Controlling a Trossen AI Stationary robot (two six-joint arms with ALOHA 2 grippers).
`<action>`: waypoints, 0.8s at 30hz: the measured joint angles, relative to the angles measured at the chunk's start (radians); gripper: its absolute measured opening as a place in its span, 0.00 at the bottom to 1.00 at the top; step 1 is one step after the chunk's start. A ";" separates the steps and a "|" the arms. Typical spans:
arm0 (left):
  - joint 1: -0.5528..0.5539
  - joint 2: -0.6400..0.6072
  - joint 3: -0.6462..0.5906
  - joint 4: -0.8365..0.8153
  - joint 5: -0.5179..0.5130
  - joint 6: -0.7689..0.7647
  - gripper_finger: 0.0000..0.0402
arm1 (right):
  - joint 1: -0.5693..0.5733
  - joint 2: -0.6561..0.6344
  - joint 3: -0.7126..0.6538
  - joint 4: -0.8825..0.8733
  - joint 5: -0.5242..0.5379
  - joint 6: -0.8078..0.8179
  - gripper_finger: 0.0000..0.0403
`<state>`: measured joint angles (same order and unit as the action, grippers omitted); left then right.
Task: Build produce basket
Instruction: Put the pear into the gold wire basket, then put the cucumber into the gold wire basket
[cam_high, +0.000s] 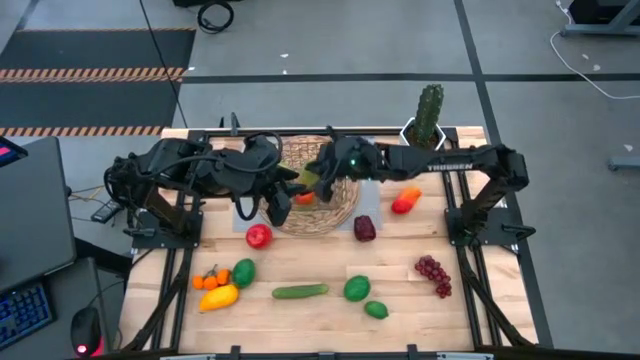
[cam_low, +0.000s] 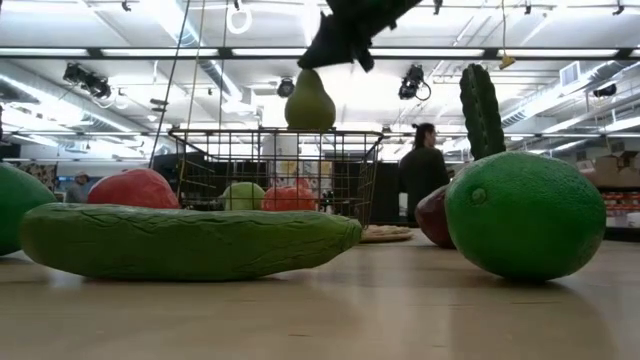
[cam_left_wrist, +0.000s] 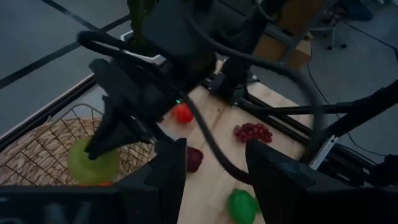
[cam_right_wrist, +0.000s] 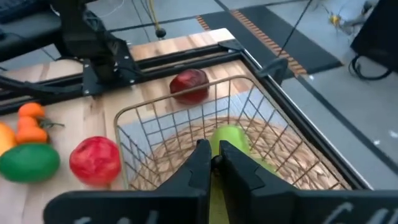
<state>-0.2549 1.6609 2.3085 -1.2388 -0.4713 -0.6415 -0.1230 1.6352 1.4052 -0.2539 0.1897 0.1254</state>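
Gripping one pear, right gripper — over basket; left gripper open.

The table was a light wooden slatted top. On a grey mat stood the basket at the far middle, with a cactus pot at the far right corner. Loose on the boards lay a red apple, a dark plum, purple grapes, a cucumber, three limes, small oranges and a yellow mango.
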 joint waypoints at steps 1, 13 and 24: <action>-0.005 -0.002 0.000 0.000 0.000 0.004 0.43 | -0.015 0.000 0.000 0.000 -0.009 0.009 0.07; -0.051 -0.006 0.000 0.000 0.003 0.002 0.43 | -0.089 0.000 0.000 -0.033 -0.065 0.144 0.10; -0.058 -0.006 0.000 0.000 0.001 -0.002 0.43 | -0.067 0.000 0.000 -0.057 -0.075 0.183 0.41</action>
<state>-0.3130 1.6550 2.3085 -1.2385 -0.4706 -0.6435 -0.1902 1.6352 1.4048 -0.3110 0.1149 0.3083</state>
